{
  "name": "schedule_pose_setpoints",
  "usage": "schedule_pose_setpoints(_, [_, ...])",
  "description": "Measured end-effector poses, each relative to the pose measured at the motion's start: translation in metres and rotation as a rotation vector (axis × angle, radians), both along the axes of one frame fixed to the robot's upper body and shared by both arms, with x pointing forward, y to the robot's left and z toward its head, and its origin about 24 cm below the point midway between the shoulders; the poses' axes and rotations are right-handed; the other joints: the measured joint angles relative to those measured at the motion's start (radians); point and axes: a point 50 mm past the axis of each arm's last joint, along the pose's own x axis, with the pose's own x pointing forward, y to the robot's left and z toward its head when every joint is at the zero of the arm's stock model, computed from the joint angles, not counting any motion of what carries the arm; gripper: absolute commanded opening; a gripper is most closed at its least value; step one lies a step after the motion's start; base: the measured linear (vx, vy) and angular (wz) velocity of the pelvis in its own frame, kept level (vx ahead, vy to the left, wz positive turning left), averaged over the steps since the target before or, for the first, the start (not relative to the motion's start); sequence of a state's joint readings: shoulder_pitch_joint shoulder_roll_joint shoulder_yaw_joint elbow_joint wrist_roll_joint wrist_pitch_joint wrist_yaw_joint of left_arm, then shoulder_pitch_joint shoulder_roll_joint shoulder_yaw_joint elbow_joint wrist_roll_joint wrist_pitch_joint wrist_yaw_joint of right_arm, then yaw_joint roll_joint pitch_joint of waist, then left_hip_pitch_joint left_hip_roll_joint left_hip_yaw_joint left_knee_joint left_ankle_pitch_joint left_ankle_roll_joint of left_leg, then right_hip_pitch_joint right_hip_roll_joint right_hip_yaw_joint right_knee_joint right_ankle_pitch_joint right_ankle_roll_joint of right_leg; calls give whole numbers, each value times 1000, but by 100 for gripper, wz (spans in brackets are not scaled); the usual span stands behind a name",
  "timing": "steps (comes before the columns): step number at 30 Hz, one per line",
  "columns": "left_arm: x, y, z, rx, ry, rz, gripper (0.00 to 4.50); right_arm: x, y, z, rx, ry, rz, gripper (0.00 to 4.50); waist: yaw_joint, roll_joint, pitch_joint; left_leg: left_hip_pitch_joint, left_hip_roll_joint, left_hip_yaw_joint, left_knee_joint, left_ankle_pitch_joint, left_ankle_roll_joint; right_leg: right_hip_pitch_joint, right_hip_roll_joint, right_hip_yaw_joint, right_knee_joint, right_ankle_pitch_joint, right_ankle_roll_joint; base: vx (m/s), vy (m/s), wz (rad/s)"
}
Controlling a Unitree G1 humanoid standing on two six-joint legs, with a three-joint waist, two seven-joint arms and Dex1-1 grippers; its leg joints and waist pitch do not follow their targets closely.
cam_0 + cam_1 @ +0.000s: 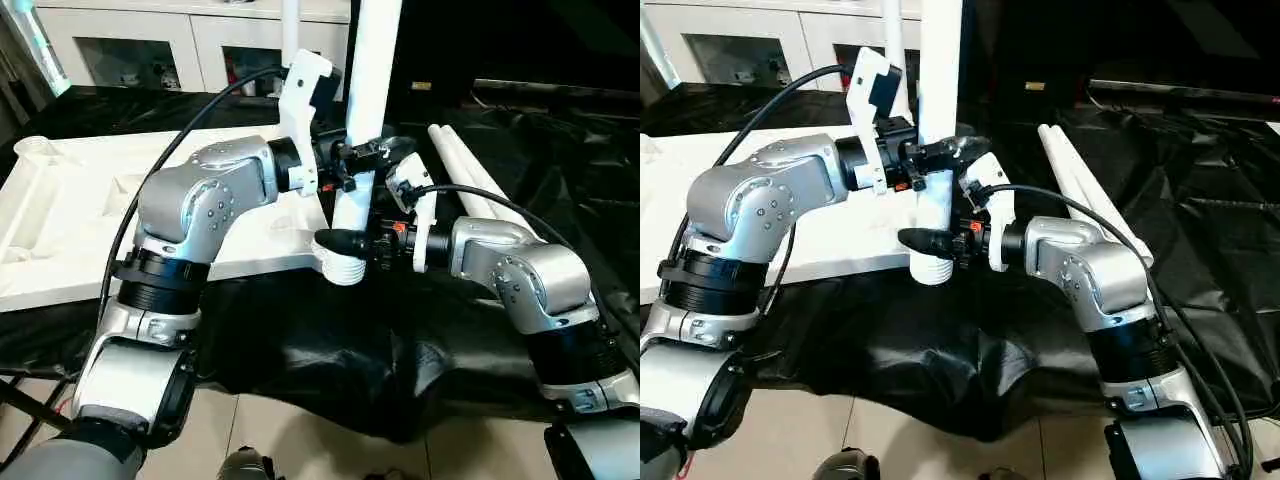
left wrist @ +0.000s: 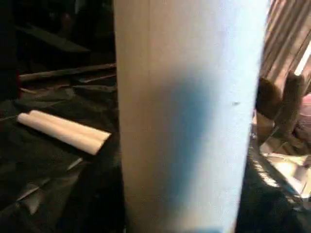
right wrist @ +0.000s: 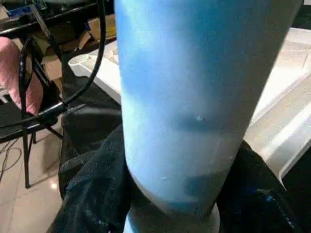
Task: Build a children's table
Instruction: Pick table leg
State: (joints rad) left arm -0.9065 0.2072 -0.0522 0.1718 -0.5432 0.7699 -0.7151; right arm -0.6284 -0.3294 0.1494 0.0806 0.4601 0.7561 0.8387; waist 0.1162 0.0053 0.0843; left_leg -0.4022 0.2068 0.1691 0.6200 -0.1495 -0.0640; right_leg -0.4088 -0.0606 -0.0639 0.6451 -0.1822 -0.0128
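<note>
Looking down through the head cam, starting over at 9 o'clock: the white table top lies upside down on black sheeting, ribbed underside facing up, with one rounded corner socket up around 10 o'clock. Behind it, at about 11, there's a white cabinet with glass doors.

Moving toward the middle, my left arm reaches in from 8 o'clock and the left gripper sits against an upright white leg. That leg is held in the air at the near right corner of the table top, pretty much dead centre in my view, its ribbed lower end clear of the corner's edge. In the left wrist cam the leg is a big white column right in front of the lens. I can't tell if these jaws are clamped on the leg or just sitting around it.

The right gripper comes in from 4 o'clock, lower down, one black finger lying across the front of the leg just above the ribbed end. Those jaws are almost fully closed.

Further right, around 2 o'clock, two more white legs lie side by side on the sheeting, touching each other.
</note>
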Motion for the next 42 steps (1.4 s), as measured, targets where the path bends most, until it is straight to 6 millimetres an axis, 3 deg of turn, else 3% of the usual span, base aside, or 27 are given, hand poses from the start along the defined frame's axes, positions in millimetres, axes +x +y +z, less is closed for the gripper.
schedule_pose_setpoints(5, [2,-1,6,-120,-18,5,304,1,1,1,14,-1,-14,190,0,0,0,0,0,0,0,0,0,0,0,0,0,0,0,0,0,0])
schedule_pose_setpoints(7, [3,2,14,-286,-13,-16,304,1,2,2,36,-6,-21,190,0,0,0,0,0,0,0,0,0,0,0,0,0,0,0,0,0,0])
schedule_pose_setpoints(10, [3,12,30,-552,-8,-23,304,2,5,5,83,-25,-48,190,-1,1,0,0,0,0,0,0,0,0,0,0,0,0,-1,0,0,0])
schedule_pose_setpoints(14, [7,33,49,-663,-67,52,304,7,1,10,125,-52,-129,190,-1,3,-2,1,0,0,0,0,0,1,0,0,0,0,-1,0,0,0])
schedule_pose_setpoints(18, [18,56,33,-471,-110,260,304,17,-16,16,152,-106,-291,190,-1,8,-3,1,0,-1,0,0,0,1,0,0,0,0,0,0,0,0])
schedule_pose_setpoints(24, [17,96,-34,-62,-139,702,304,16,-33,10,103,-179,-494,190,-5,38,-10,0,0,-2,-2,-1,0,1,1,-1,-4,0,1,0,0,0])
schedule_pose_setpoints(29, [-5,109,-51,-78,-146,903,304,7,-35,-3,110,-180,-591,190,-6,59,-12,-1,0,-2,-4,-1,0,1,1,-1,-6,0,1,0,0,0])
schedule_pose_setpoints(31, [-14,110,-58,-60,-125,952,304,5,-35,-3,108,-201,-638,190,-6,72,-16,0,-1,-2,-3,-1,0,2,1,-1,-6,0,1,0,0,0])
schedule_pose_setpoints(33, [-20,112,-64,-26,-121,1000,304,5,-39,-4,63,-238,-696,190,-6,77,-18,1,-1,-2,-3,-1,0,2,1,-1,-6,-3,7,0,0,0])
schedule_pose_setpoints(37, [-29,117,-74,-7,-117,1091,304,4,-48,-10,-38,-314,-802,190,-17,76,-18,1,-1,-3,-4,-1,0,2,1,-2,-6,-3,8,0,0,0])
schedule_pose_setpoints(39, [-32,116,-80,-21,-113,1098,304,4,-49,-9,-26,-342,-830,190,-27,70,-19,1,-1,-3,-4,-1,0,1,1,-2,-6,-3,9,0,0,0])
schedule_pose_setpoints(42, [-39,105,-95,20,-93,1067,304,-1,-52,-20,1,-294,-892,190,-31,50,-29,1,-1,-3,-7,-1,0,1,1,-2,-10,-2,10,0,0,0])
